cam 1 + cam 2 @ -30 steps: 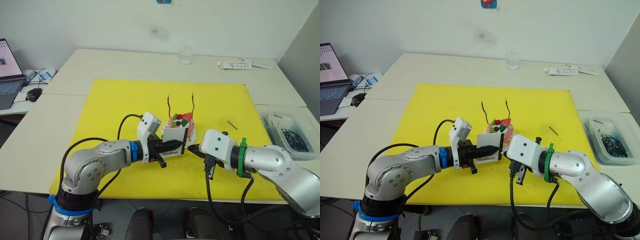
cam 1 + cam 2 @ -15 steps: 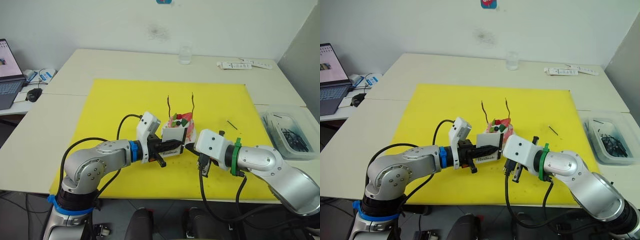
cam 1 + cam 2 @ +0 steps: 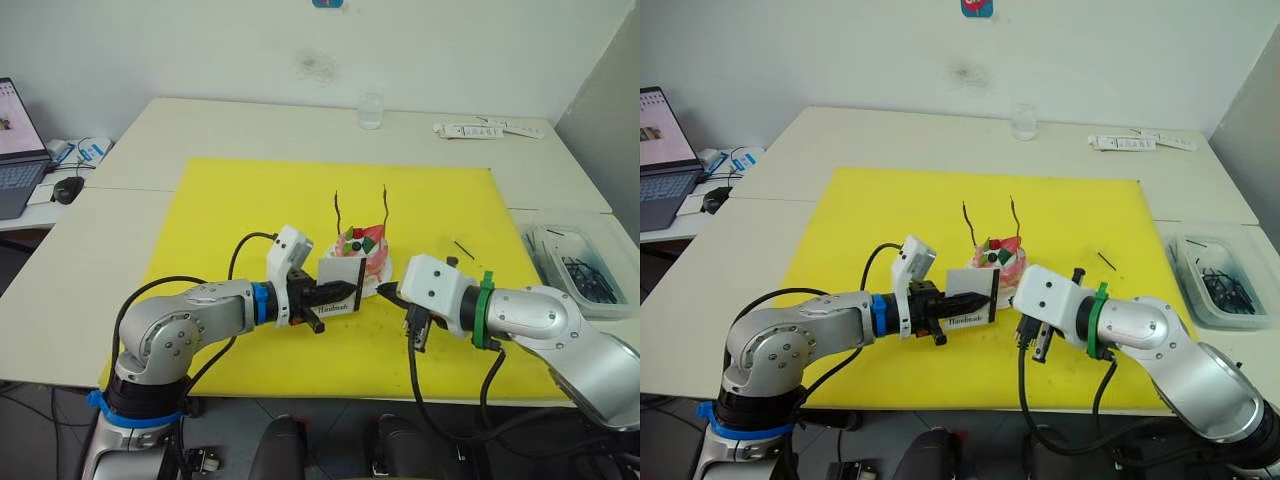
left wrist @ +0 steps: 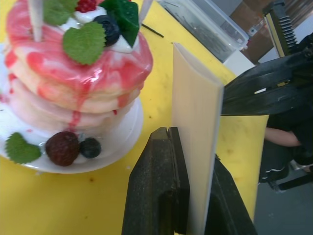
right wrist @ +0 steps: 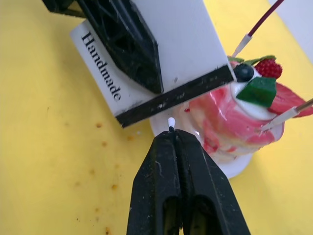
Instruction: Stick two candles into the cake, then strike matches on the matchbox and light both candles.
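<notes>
One word, "Handmade", reads on the matchbox the left end effector grips.

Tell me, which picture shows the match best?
The right wrist view: the match pokes its white tip out of the shut right gripper, just below the black strip of the matchbox. In the head views the match is too small to make out; the left wrist view hides it.
</notes>
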